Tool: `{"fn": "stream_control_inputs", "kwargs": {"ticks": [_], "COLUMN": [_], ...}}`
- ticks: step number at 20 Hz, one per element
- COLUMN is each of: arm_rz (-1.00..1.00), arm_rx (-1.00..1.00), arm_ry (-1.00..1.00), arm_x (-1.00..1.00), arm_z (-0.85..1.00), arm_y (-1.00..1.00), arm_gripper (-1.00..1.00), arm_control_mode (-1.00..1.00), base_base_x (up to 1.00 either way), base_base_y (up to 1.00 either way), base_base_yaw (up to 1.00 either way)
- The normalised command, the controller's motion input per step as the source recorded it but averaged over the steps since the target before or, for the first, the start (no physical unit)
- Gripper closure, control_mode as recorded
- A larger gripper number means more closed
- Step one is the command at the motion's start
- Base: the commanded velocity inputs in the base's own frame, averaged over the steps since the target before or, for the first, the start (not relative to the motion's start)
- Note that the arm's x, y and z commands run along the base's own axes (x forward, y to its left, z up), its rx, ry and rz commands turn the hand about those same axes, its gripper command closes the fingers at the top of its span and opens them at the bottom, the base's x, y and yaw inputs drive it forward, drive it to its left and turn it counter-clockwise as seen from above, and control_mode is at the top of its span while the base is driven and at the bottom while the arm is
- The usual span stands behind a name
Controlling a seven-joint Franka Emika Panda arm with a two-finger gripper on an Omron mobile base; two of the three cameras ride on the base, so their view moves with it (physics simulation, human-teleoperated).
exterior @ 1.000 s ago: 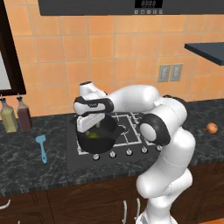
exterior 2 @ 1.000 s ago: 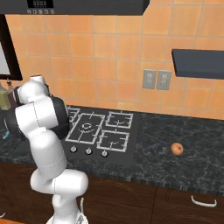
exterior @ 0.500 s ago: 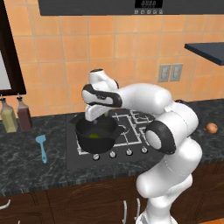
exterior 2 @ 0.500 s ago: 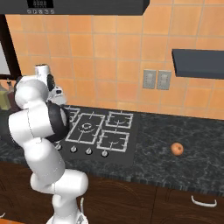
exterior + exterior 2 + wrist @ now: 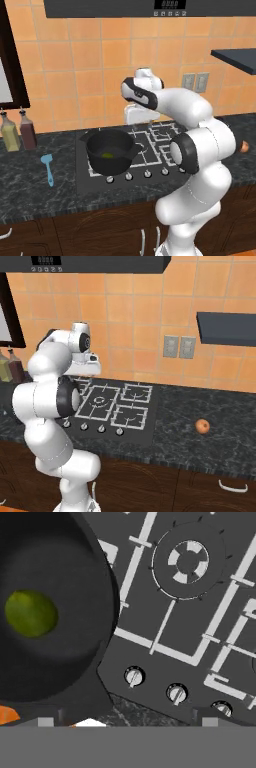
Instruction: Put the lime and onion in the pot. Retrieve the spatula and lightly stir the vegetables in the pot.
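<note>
pot (image 5: 60, 612) cut off by the hand view's left and top edges, onion (image 5: 245, 146) partly hidden behind the arm in the left base view, bottle labels at far left unreadable

wall: orange-tan square tiles (image 5: 85, 75) behind the counter
outlets: a pair of grey wall sockets (image 5: 179, 347) to the right of the stove
counter: dark speckled stone top (image 5: 210, 406), running the full width
stove: black five-burner hob (image 5: 117, 403) set into the counter, a row of round knobs (image 5: 134, 676) along its front edge
cabinets: dark brown wood fronts (image 5: 165, 486) below, with pale curved handles (image 5: 232, 487)
hood: dark unit with a small display panel (image 5: 170, 5) above the stove
shelf: dark slab (image 5: 227, 328) on the right wall
bottles: two (image 5: 19, 131) at the counter's far left, against the wall
frame: dark upright edge (image 5: 12, 60) at far left
</note>
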Motion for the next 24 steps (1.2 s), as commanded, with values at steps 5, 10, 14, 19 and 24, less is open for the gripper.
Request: {"fn": "stream_control_inputs", "kwargs": {"ticks": [5, 10, 14, 19, 24], "arm_rz": [-0.24, -0.06, -0.07, -0.10, -0.09], "arm_rx": [-0.05, -0.15, -0.07, 0.00, 0.00], "arm_ry": [0.01, 0.00, 0.00, 0.02, 0.01], "arm_x": [0.04, 0.00, -0.02, -0.01, 0.00], "arm_z": [-0.60, -0.57, -0.18, -0.03, 0.00], "arm_y": [-1.00, -1.00, -1.00, -1.00, -1.00], "arm_gripper": [-1.00, -1.00, -1.00, -1.00, -1.00], "arm_control_mode": [-1.00, -1.00, -1.00, -1.00, -1.00], "base_base_x": [0.00, 0.00, 0.00, 0.00, 0.00], "base_base_y": [0.00, 0.00, 0.00, 0.00, 0.00], "base_base_yaw": [0.00, 0.00, 0.00, 0.00, 0.00]}}
